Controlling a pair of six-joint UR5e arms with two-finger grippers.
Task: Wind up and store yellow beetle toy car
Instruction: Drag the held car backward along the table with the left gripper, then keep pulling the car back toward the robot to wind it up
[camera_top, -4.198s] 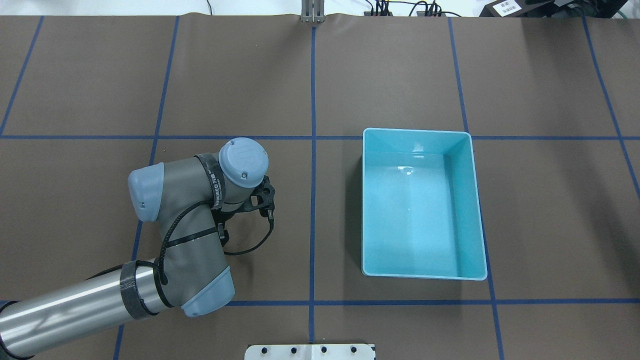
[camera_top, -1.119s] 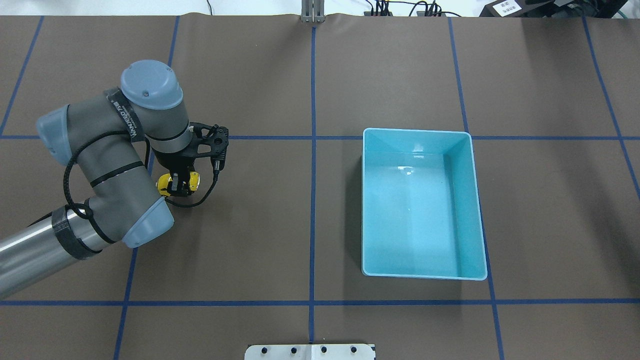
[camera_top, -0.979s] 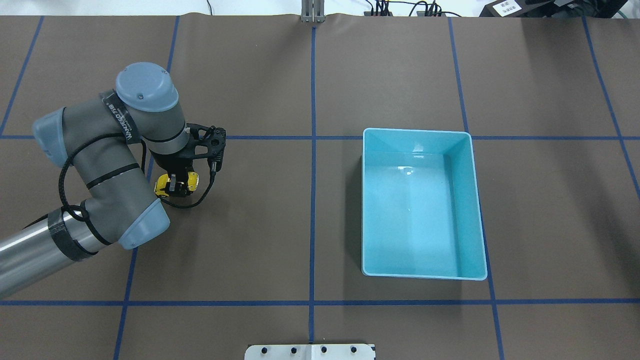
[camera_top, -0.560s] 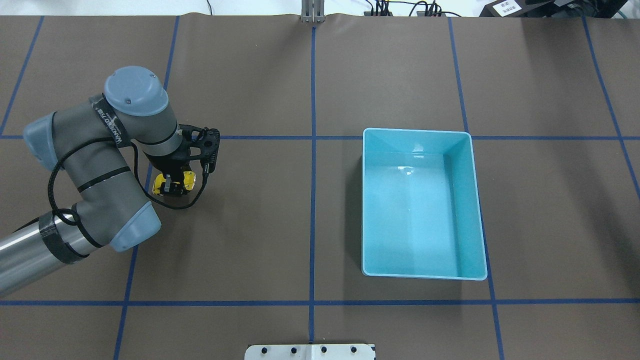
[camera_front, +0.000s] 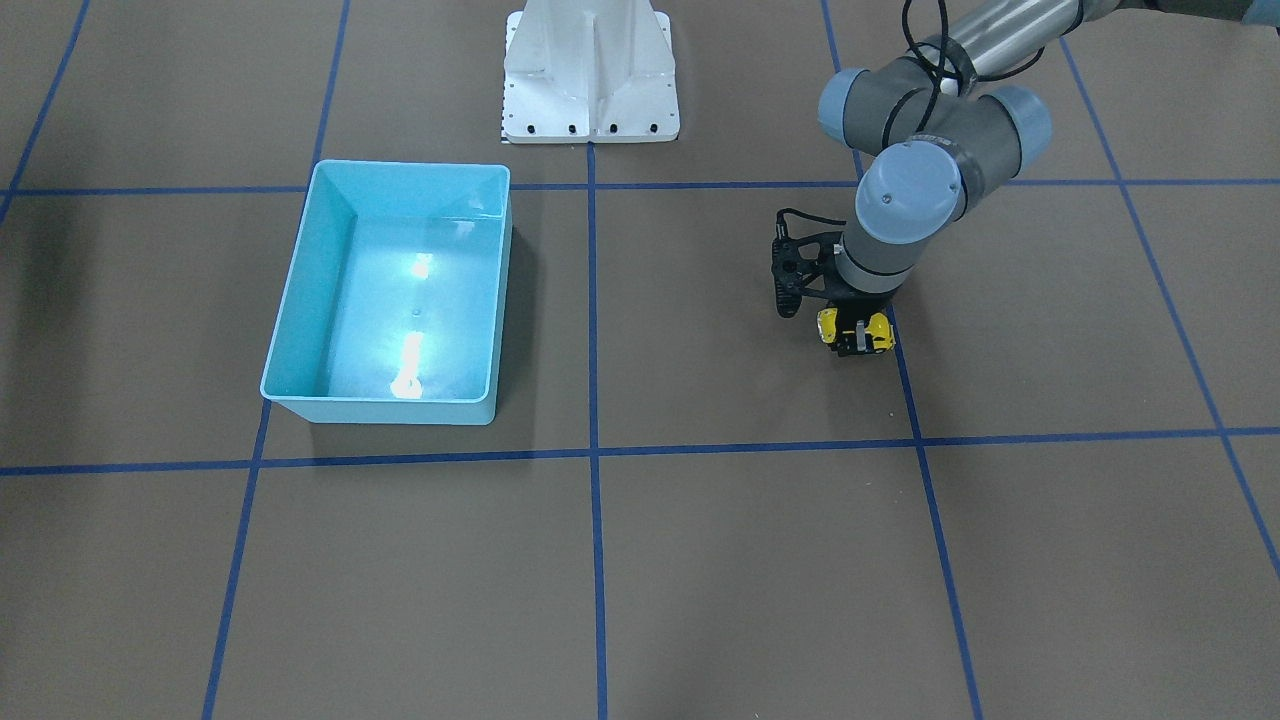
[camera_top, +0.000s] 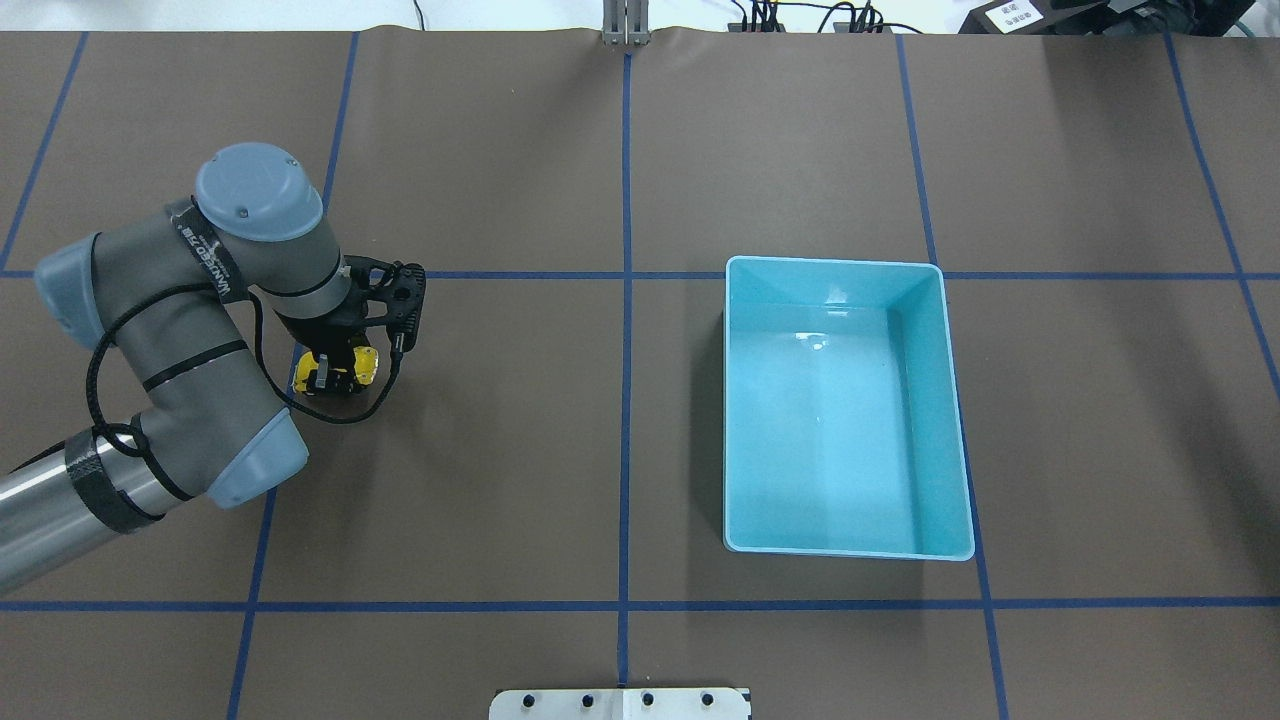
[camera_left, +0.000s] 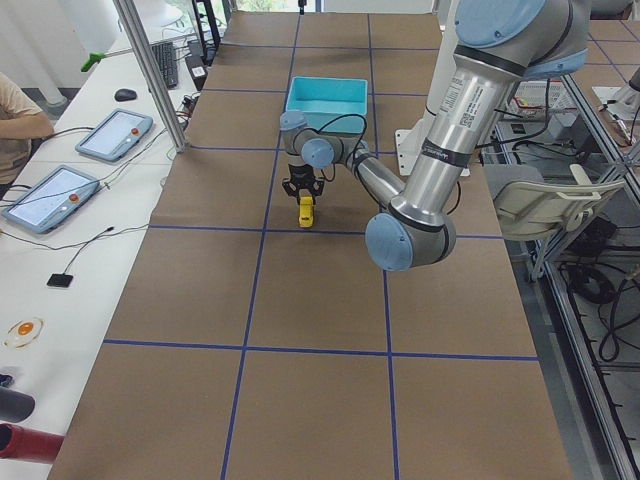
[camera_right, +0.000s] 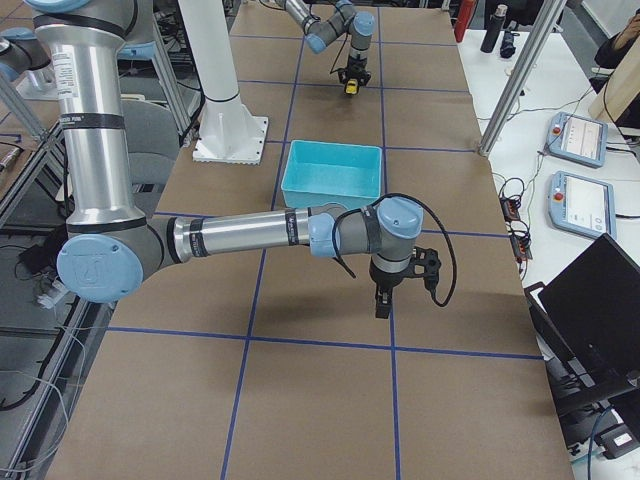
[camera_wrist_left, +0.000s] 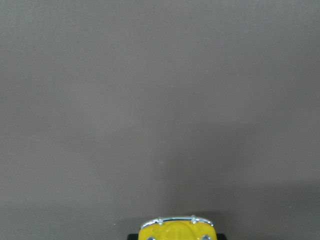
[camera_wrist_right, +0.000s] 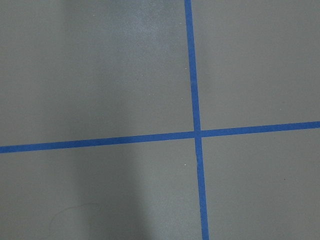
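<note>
The yellow beetle toy car (camera_top: 363, 366) is held in my left gripper just above the left half of the brown table, also seen in the front view (camera_front: 828, 325), the exterior left view (camera_left: 306, 209) and the exterior right view (camera_right: 350, 88). My left gripper (camera_top: 333, 373) points straight down and is shut on the car's sides, with the car just above the table surface. The left wrist view shows only the car's yellow end and chrome bumper (camera_wrist_left: 176, 229). My right gripper (camera_right: 384, 300) shows only in the exterior right view, low over the table; I cannot tell if it is open or shut.
The turquoise bin (camera_top: 850, 553) stands empty on the table's right half, well apart from the car, and also shows in the front view (camera_front: 380, 410). Blue tape lines (camera_top: 625, 400) cross the brown table. The white robot base (camera_front: 590, 70) stands at the table's near edge.
My left arm has moved to the left across the table, and its gripper has shut on the yellow car. The bin has not moved.
</note>
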